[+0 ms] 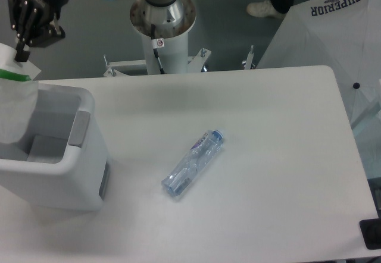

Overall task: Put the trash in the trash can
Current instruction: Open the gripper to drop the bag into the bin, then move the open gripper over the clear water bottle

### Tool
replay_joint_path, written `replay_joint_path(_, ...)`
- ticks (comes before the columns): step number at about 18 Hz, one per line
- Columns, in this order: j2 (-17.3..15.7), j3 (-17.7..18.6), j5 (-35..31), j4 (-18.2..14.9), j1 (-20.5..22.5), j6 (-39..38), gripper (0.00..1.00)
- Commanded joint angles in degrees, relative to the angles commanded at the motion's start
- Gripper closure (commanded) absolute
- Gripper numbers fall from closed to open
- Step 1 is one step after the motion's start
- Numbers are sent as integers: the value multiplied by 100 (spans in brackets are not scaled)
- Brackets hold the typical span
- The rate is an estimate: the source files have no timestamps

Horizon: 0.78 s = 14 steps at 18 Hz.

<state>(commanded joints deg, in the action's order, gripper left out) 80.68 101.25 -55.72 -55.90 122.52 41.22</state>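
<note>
At the top left my gripper (22, 52) is shut on the top edge of the clear plastic bag (15, 105) with its green-and-white header card. The bag hangs down over the open top of the white trash can (86, 156), at the can's left side by the frame edge. A crushed clear bottle (193, 163) with a blue cap lies on the white table (268, 156), to the right of the can and far from my gripper.
The arm's round base column (161, 19) stands behind the table's back edge. A white umbrella (333, 43) printed SUPERIOR leans at the right. A person's shoe (262, 7) is on the floor behind. A dark object (370, 234) sits at the table's lower right corner.
</note>
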Motion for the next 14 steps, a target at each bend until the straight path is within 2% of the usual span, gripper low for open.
replay_joint_path(2, 35, -9, -26, 26, 0, 35, 51)
replay_joint_path(4, 44, -26, -44, 26, 0, 27, 0)
replay_joint_path(10, 36, -114, -44, -9, 96, -17, 0)
replay_joint_path(14, 53, -176, -35, -9, 701, -44, 0)
